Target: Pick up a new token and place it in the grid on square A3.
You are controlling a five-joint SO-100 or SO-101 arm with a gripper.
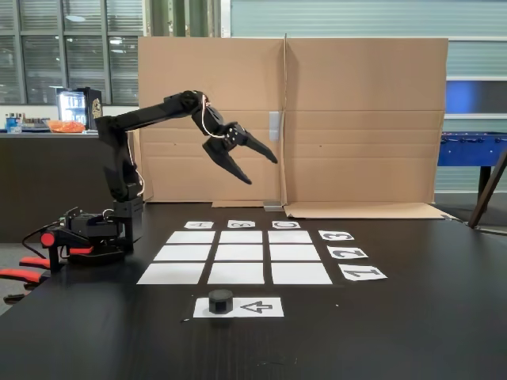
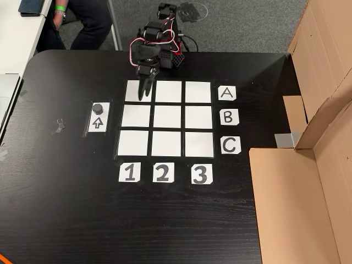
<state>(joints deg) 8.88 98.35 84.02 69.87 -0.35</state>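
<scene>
The jaws [image 1: 264, 171] hang spread and empty, raised well above the bench [image 1: 412, 317] in the fixed view, pointing down and to the right in front of the cardboard screen [image 1: 356, 119]. In the other view from above, the jaws [image 2: 145, 94] lie over the grid's [image 2: 166, 118] top-left cell, the one in row "A" and column "1". The black arm [image 1: 150, 115] reaches back to its base [image 1: 91, 229] at the left edge of the bench in the fixed view, with red clamps beside it. The token [image 1: 220, 301] sits on the white arrow-marked strip [image 1: 257, 307], at the strip's left end, just nearer the camera than the grid and well apart from the jaws; in the other view the token [image 2: 98, 108] lies left of the grid on that strip [image 2: 98, 123]. Square A3 [image 2: 198, 92], the top-right cell in the other view, beside the "A" label [image 2: 226, 93], is bare white paper. In the fixed view that square [image 1: 191, 237] is the far-left cell. A seated person's legs [image 2: 88, 22] show at the top left of the other view.
</scene>
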